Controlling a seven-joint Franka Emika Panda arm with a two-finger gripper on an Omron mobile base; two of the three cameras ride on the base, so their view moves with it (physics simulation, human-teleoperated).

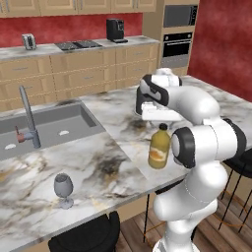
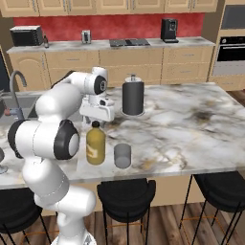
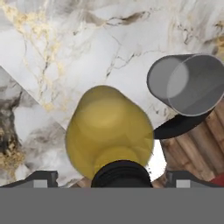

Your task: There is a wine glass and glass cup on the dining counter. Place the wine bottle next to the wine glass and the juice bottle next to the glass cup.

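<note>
Standing upright on the dining counter [image 2: 191, 124], juice bottle [image 2: 95, 143] beside glass cup [image 2: 122, 155], tool [image 3: 112, 178] open above.

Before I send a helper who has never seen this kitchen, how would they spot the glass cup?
On the marble dining counter, go to the front edge above the black stools. The glass cup stands just beside the juice bottle: short, greyish, stemless, unlike the tall dark cylinder behind it.

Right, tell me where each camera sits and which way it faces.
Left base view: behind the arm, left side, looking forward over the dining counter at sink, wine glass and juice bottle; arm at right.
Right base view: behind, right side, facing juice bottle and glass cup; arm at left.
Hand view: straight down on juice bottle and glass cup; open fingers flank its cap.
Shared: juice bottle.
</note>
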